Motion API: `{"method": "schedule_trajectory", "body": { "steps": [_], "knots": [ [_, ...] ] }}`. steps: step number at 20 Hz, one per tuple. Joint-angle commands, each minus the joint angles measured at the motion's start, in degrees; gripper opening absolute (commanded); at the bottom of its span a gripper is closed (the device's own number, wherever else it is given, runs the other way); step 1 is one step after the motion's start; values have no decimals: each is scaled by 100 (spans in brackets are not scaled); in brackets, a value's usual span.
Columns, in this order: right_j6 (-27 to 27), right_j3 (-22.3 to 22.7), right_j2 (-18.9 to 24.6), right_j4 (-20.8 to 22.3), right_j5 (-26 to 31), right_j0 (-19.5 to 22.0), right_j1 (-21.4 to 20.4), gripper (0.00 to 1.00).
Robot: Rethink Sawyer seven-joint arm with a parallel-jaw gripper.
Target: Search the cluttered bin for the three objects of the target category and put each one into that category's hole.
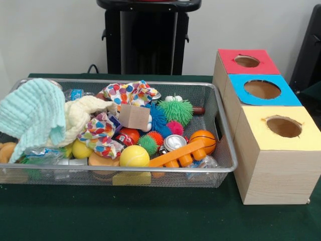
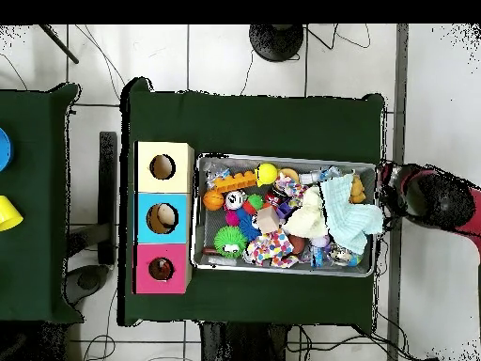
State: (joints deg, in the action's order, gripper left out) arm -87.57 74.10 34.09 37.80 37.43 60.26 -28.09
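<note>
So: arm moving at the bin's far end, opp. the boxes

Overhead, the red-black arm (image 2: 432,199) is just off the wire bin (image 2: 282,270) at the end away from the boxes. Can't make out the claw itself, so can't tell if it's apart or together. Nearest likely target is a tan-orange plush bit (image 2: 357,189) right by that end, half under the mint cloth (image 1: 35,118). No tiger or duck plush clearly seen. The red-topped box's hole (image 1: 247,61) lies past the bin's whole length, so it's a long carry across.
</note>
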Motion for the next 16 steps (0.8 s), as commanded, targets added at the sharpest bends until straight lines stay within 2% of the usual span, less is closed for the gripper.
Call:
{"method": "schedule_trajectory", "body": {
  "steps": [1, 16],
  "knots": [
    [1049, 558, -86, 49, 767, -163, -327, 100],
    [747, 716, -145, -35, 714, -348, -493, 100]
  ]
}}
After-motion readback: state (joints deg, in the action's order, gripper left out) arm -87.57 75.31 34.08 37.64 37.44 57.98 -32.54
